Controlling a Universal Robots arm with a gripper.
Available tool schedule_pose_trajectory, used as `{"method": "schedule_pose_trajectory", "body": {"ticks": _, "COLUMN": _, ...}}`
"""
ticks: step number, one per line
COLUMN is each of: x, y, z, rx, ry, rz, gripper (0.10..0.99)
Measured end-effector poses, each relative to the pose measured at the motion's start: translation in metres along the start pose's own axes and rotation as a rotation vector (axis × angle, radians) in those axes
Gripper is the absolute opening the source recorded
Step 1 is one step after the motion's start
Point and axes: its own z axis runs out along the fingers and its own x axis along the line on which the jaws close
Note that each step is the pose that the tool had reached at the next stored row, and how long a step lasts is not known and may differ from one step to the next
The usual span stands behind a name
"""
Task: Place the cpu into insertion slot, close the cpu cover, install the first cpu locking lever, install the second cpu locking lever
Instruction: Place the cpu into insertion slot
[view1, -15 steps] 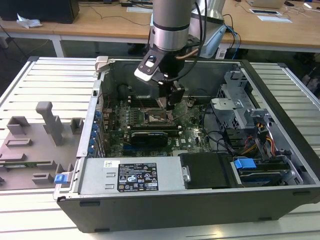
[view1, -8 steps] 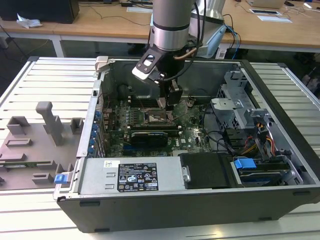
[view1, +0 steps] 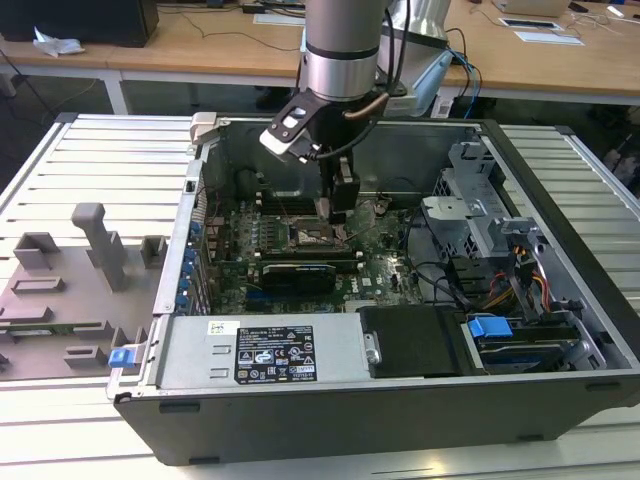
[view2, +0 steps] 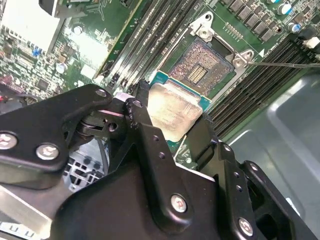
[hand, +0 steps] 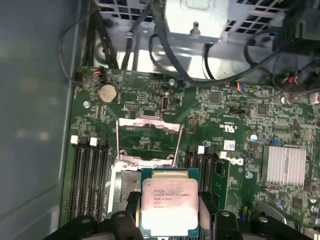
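I am at the first step: putting the cpu (hand: 169, 207) into its slot. My gripper (view1: 335, 205) hangs inside the open computer case (view1: 400, 410), which lies on the slatted worktop (view1: 100, 150), low over the motherboard (view1: 225, 240). My fingers (hand: 206, 209) are closed on the cpu from two opposite edges, and its dull silver top faces up toward the first wrist view. In the second wrist view the chip is held flat and close to the socket (view2: 204, 62), whose field of contacts lies bare, so the chip is not seated yet; I cannot say exactly how high it floats above the board. The cpu cover (hand: 148, 121) is swung open beyond the socket, and the green board shows through its square window. A thin locking lever (view2: 285, 64) sticks out beside the socket and looks unlatched. As I judge it, the move ahead calls for bringing the chip straight over the socket, its edges square with the frame, and for lowering it level and gently, since the contacts look delicate and a tilted corner could bend them.
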Motion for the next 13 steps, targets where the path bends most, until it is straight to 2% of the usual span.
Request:
{"method": "schedule_pose_trajectory", "body": {"ticks": 1, "x": 0.0000, "y": 0.0000, "z": 0.0001, "rx": 0.001, "ry": -0.0034, "rz": 0.026, "gripper": 0.545}}
{"method": "schedule_pose_trajectory", "body": {"ticks": 5, "x": 0.0000, "y": 0.0000, "z": 0.0001, "rx": 0.003, "ry": -0.0084, "rz": 0.071, "gripper": 0.545}}
{"method": "schedule_pose_trajectory", "body": {"ticks": 13, "x": 0.0002, "y": -0.0010, "z": 0.0012, "rx": 0.003, "ry": -0.0083, "rz": 0.073, "gripper": 0.545}}
